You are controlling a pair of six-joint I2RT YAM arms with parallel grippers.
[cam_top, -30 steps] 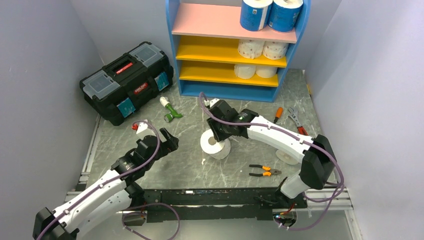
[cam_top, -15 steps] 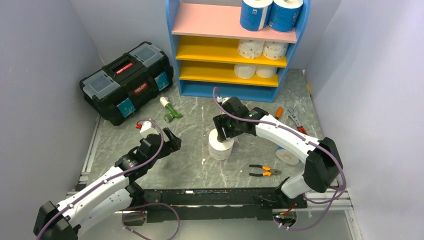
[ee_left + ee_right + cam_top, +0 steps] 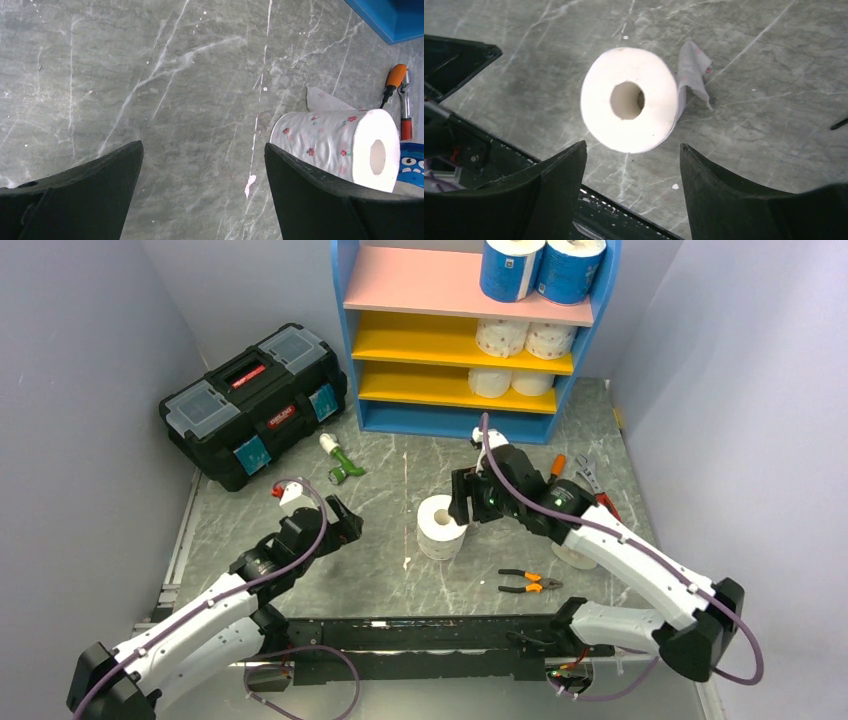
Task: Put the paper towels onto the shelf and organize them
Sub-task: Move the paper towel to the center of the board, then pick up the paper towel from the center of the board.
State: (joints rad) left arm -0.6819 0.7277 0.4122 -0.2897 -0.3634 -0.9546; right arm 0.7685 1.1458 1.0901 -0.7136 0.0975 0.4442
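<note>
While the shelf (image 3: 400,285) holds six rolls (image 3: 512,268) (in pairs), left tool (image 3: 201,147) wide, right tool (image 3: 633,146) parted, empty.

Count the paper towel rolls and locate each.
8. Two blue-wrapped rolls on the pink top board, two dotted rolls on the upper yellow board, two white rolls on the lower yellow board, one standing roll on the table, one partly hidden roll under the right arm.
</note>
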